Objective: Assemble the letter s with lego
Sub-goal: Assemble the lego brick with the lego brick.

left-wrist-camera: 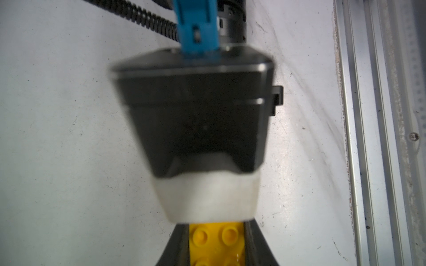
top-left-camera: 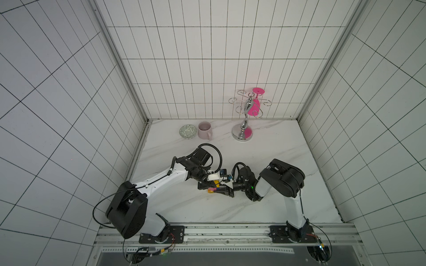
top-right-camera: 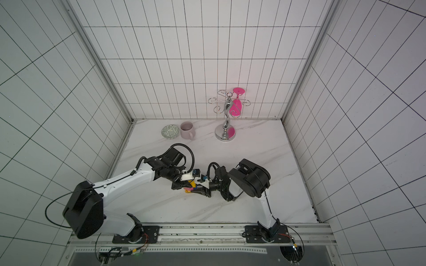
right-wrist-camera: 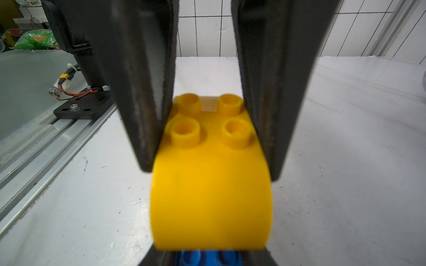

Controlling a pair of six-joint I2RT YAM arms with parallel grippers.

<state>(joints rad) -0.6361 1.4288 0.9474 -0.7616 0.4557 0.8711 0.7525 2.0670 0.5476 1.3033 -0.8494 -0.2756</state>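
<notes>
Left arm's black elbow housing nearest, lower left of frame. White marble-look surface, veined, scuffed; white tiled walls, dark grout. Mid-frame, left gripper clenched on rounded yellow studded brick, glossy; right gripper clenched on blue brick adjoining. Upper centre: patterned green bowl, pink mug, chrome rack with pink glass hung upside-down.
</notes>
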